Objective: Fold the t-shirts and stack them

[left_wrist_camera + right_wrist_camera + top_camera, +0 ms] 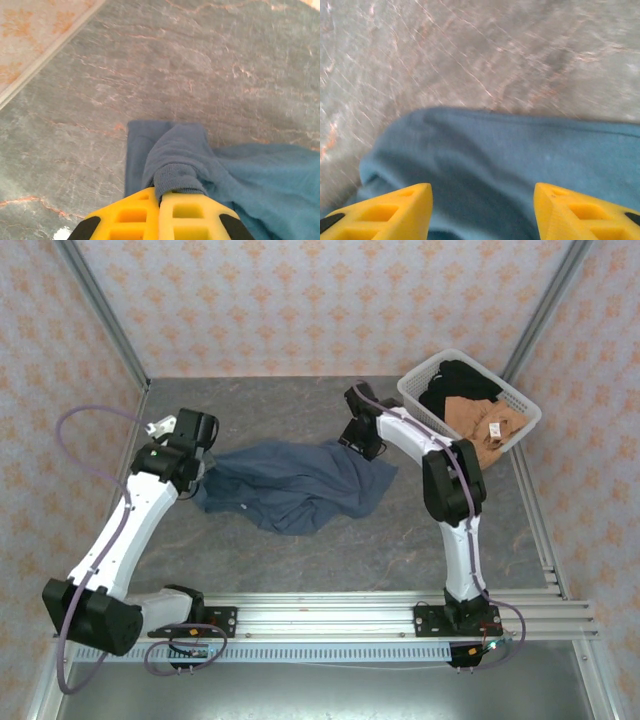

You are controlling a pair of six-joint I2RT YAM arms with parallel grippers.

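A slate-blue t-shirt [295, 485] lies crumpled in the middle of the grey table. My left gripper [161, 199] is shut on the slate-blue t-shirt [180, 155] at its left end, a ribbed hem bunched between the yellow fingers. In the top view that left gripper [200, 472] sits at the shirt's left edge. My right gripper [482, 200] stands open over the slate-blue t-shirt [510, 160], one yellow finger on each side and nothing pinched. Seen from above, the right gripper [362, 443] is at the shirt's far right corner. A tan-brown t-shirt [482, 425] and a black t-shirt [455, 383] lie in the basket.
The white lattice basket [424, 377] stands at the back right, close to the right arm's elbow. Patterned walls with metal posts close in the table on three sides. Bare grey tabletop [330, 550] lies in front of the blue shirt.
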